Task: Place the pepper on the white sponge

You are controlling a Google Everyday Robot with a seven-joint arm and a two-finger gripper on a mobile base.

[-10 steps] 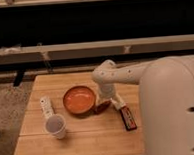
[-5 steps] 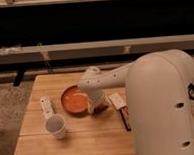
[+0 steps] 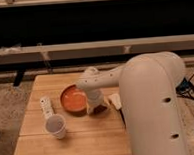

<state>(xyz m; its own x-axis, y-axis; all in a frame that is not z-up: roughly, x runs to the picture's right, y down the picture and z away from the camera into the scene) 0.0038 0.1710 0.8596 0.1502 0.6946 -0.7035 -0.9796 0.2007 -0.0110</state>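
My gripper (image 3: 95, 108) is down low over the wooden table (image 3: 75, 144), its fingers spread wide but not fully and pinching nothing that I can make out. The pepper (image 3: 99, 111) shows as a small reddish-brown patch right at my fingertips, lying on the wood; I cannot tell whether a finger touches it. The white sponge (image 3: 114, 100) sits just to the right of my gripper, partly tucked against my arm (image 3: 152, 103), and it is bare on top. Just to the left of my gripper, almost touching it, is 1 orange bowl (image 3: 70, 100).

Farther left of that lies 1 white stick-like object (image 3: 46, 106) with dark marks, flat on the wood. 1 white cup (image 3: 56, 126) stands upright, left of my gripper and nearer the front edge.

The table is pale slatted wood with a wide bare strip along its front. It stands on a speckled carpet (image 3: 8, 116). Behind it runs a light horizontal rail (image 3: 88, 45) across a dark wall. To the right, beyond my arm, dark cables (image 3: 193, 90) trail over the floor.
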